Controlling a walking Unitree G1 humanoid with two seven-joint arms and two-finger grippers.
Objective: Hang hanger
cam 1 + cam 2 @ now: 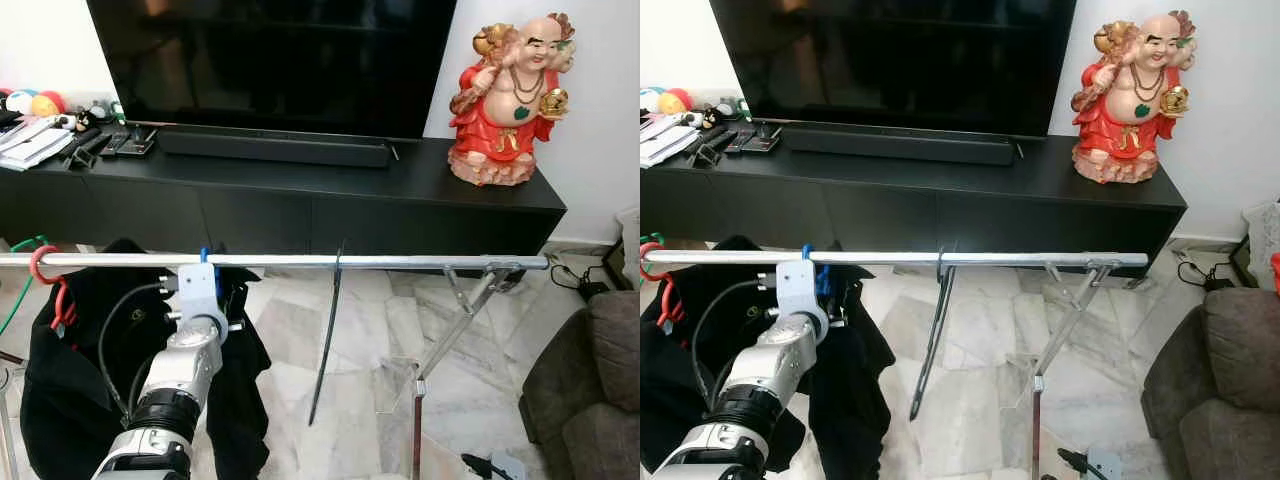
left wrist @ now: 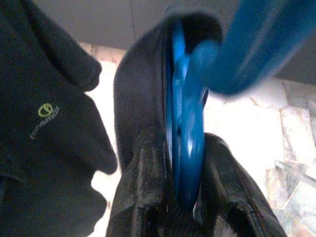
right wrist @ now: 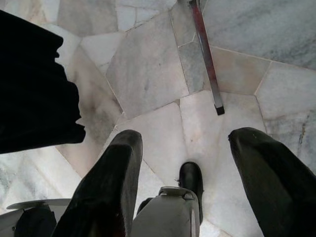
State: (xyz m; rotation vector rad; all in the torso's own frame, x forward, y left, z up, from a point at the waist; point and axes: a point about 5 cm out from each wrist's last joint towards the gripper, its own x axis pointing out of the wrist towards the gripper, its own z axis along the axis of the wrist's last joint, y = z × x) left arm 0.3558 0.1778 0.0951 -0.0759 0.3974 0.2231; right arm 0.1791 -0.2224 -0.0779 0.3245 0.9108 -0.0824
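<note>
A silver clothes rail [image 1: 300, 261] runs across in front of me. My left gripper [image 2: 185, 148] is raised to it and shut on a blue hanger [image 2: 186, 123]. The hanger's blue hook [image 1: 204, 256] sits at the rail, and I cannot tell whether it rests on it. A black garment [image 1: 243, 370] hangs from this hanger. A red hanger [image 1: 45, 272] holds another black garment at the rail's left end. An empty black hanger [image 1: 330, 340] dangles near the middle. My right gripper [image 3: 185, 143] hangs low over the marble floor, open and holding nothing.
Behind the rail stands a black TV console [image 1: 330, 190] with a large TV, a soundbar and a red statue [image 1: 505, 100]. The rack's slanted leg [image 1: 460, 320] is on the right. A brown sofa [image 1: 595, 400] fills the right corner.
</note>
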